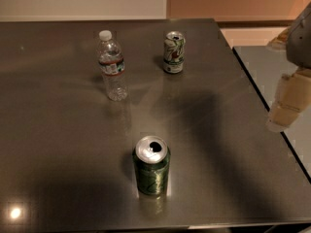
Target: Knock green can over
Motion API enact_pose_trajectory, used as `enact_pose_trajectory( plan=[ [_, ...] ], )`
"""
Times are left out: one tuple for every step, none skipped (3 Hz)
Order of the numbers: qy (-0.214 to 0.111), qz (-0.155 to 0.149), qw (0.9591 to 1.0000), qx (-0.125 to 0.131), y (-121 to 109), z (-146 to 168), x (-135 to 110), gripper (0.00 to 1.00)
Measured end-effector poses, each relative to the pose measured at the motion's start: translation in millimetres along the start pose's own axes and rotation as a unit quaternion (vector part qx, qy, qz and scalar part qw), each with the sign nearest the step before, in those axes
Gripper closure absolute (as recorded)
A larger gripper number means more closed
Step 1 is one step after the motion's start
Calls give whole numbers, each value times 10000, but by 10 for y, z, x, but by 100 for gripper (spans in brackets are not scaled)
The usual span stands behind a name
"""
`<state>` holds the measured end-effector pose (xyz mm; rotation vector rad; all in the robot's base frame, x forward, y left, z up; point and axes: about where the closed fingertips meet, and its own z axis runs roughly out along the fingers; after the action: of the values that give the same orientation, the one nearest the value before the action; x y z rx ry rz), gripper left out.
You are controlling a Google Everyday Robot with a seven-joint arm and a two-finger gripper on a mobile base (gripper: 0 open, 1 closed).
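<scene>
The green can [152, 166] stands upright near the front edge of the grey table [58, 130]. It is dark green with lighter swirl markings and an opened silver top. My gripper [285, 106] hangs at the right edge of the view, beyond the table's right edge. It is well to the right of the green can, farther back, and not touching it.
A clear plastic water bottle [111, 66] with a white cap stands at the back centre-left. A mostly white can [174, 52] with green and red print stands at the back centre. A second grey surface [262, 67] lies to the right across a narrow gap.
</scene>
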<state>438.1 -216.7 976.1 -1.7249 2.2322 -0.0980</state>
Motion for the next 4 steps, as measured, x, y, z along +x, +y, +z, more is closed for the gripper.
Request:
enact_pose_trajectory(
  plan=[
    [0, 0, 10000, 1, 0, 0, 0, 0],
    [-226, -34, 9997, -99, 35, 6, -87, 0],
    [-758, -224, 9964, -319, 209, 91, -299, 0],
    [-1437, -510, 9866, -581, 491, 221, -624, 0]
  ],
)
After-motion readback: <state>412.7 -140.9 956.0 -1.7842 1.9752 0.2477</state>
